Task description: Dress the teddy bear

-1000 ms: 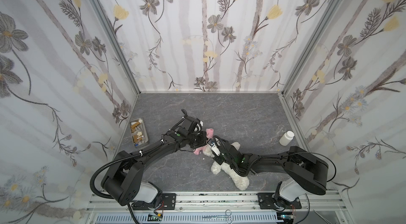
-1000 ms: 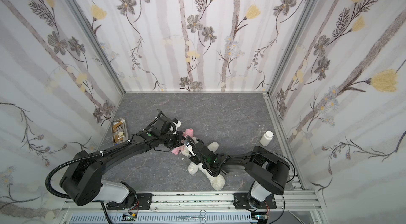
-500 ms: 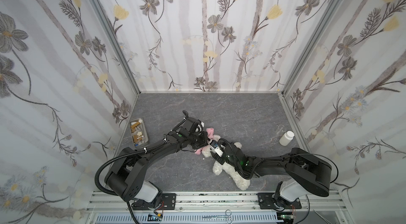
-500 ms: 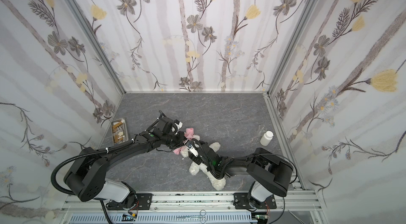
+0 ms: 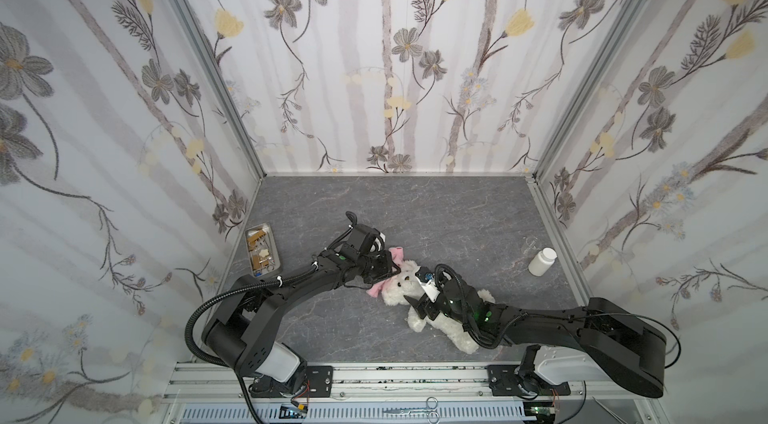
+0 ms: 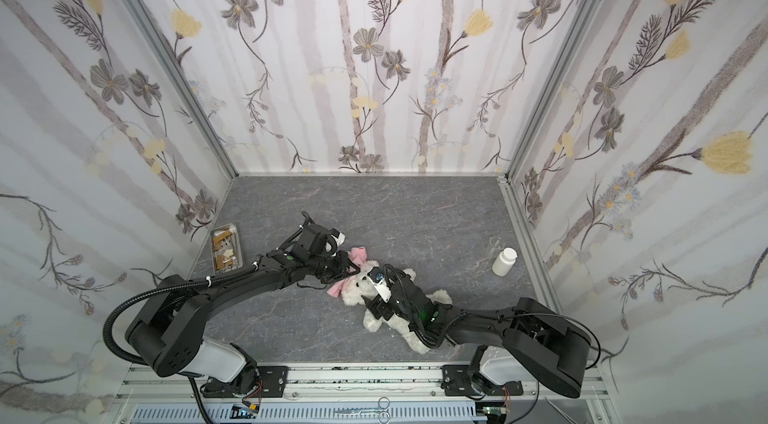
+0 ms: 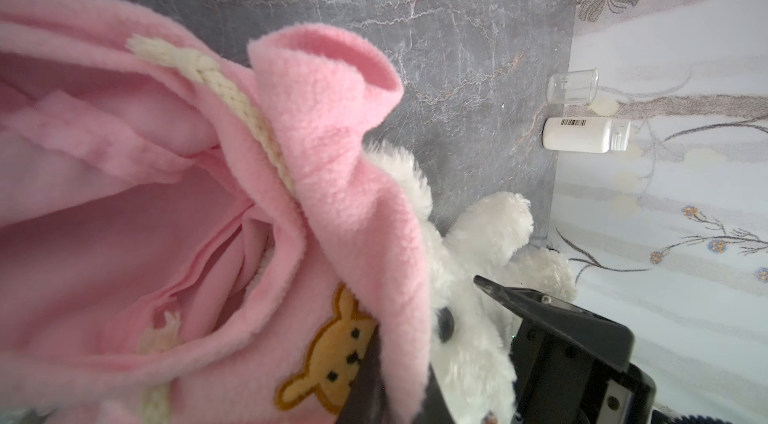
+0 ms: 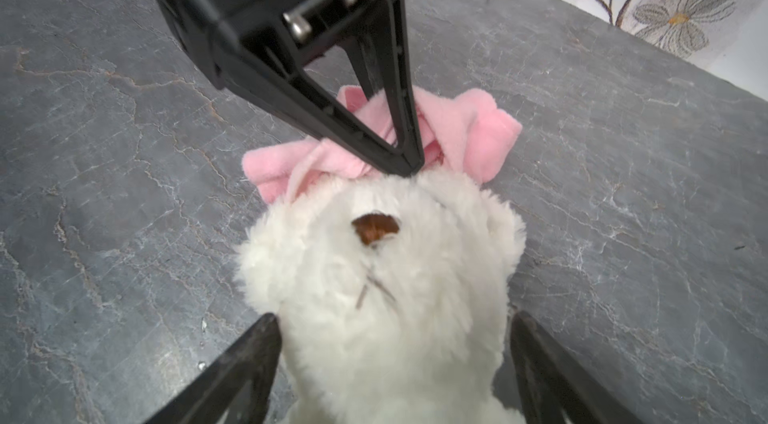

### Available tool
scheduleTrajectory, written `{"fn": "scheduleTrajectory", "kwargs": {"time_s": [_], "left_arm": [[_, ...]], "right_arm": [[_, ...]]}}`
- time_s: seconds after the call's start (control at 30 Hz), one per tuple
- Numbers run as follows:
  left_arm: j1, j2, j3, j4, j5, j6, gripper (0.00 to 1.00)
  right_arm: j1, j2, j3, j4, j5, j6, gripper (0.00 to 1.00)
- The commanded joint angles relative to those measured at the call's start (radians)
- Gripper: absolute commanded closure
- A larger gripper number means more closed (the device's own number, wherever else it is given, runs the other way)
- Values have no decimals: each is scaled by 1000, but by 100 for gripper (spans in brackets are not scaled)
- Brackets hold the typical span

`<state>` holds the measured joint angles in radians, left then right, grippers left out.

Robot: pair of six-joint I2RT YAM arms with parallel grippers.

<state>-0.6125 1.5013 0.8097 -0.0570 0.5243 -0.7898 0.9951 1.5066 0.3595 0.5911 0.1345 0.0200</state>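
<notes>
The white teddy bear lies on its back on the grey floor, head toward the left arm, seen in both top views. A pink hoodie is bunched at the crown of its head. My left gripper is shut on the hoodie's edge right at the bear's forehead. My right gripper stands open, one finger on each side of the bear's neck. In both top views it covers the bear's chest.
A white bottle and a clear beaker stand by the right wall. A metal tray of small parts sits by the left wall. Scissors lie on the front rail.
My right gripper's jaws have spread wide and it has drawn back a little along the bear, uncovering the face. The left gripper stays at the hoodie.
</notes>
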Motion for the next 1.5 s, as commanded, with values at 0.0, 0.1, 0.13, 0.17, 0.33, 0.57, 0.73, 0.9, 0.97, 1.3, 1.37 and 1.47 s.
{"fn": "scheduleTrajectory", "kwargs": {"time_s": [0.0,0.1,0.13,0.17,0.33,0.57,0.73,0.9,0.97,1.3,1.37,1.47], "left_arm": [[-1,-13,-7,19,-32,17,81],[-1,-26,-9,15,-79,51,72],[-1,-29,-7,14,-94,66,70],[-1,-28,-2,13,-110,84,68],[-2,11,35,-26,-186,178,64],[-6,87,119,-95,-258,266,68],[-11,114,159,-113,-279,283,78],[-13,122,175,-130,-266,281,79],[-11,123,179,-136,-269,285,78],[-7,138,233,-182,-258,311,71],[-4,145,245,-202,-271,323,70],[-2,160,264,-229,-273,340,70]], "right_arm": [[-6,41,2,25,-25,43,36],[-6,64,7,38,-25,30,56],[-5,65,7,43,-26,29,61],[-7,64,3,50,-30,23,66],[-5,47,-9,62,-30,-8,85],[-6,46,-10,67,-33,-31,93],[-4,35,-10,67,-24,-47,96],[-3,-41,-38,105,11,-73,99],[-2,-66,-45,109,9,-94,100],[1,-66,-44,144,67,-130,100],[1,-67,-42,157,114,-121,100],[1,-58,-38,161,176,-99,100]]}}
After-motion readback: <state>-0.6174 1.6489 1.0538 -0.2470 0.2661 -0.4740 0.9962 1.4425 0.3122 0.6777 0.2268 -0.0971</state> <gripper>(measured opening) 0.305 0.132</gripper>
